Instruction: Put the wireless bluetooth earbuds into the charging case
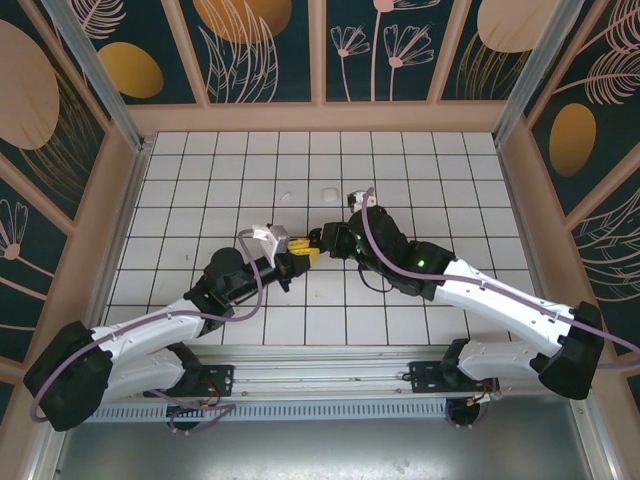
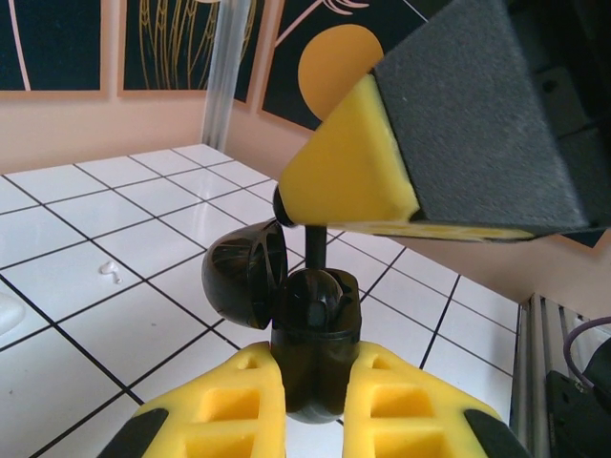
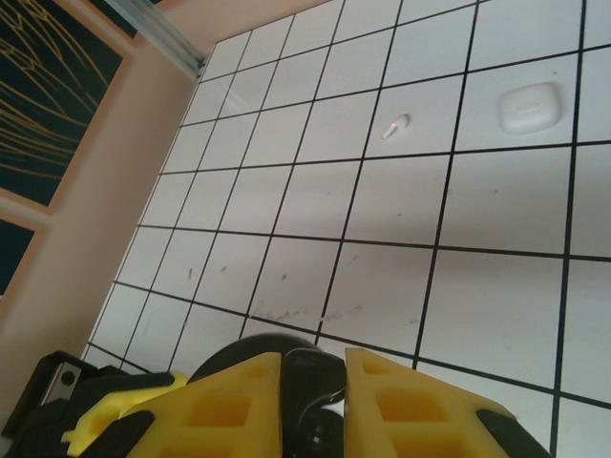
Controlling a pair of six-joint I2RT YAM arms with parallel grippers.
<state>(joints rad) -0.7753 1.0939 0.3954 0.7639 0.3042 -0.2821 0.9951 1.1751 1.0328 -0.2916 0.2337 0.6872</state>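
The left gripper (image 2: 313, 405) is clamping the open black case (image 2: 315, 329), the right gripper (image 3: 313, 393) is pinching a black earbud (image 2: 316, 246) over it; a white earbud (image 3: 395, 125) is waiting.

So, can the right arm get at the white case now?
Probably not yet: the right gripper holds a black earbud over the black case. The tiles toward the white case look free.

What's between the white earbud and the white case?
Nothing: bare tiled floor separates the white earbud from the white case, in the right wrist view.
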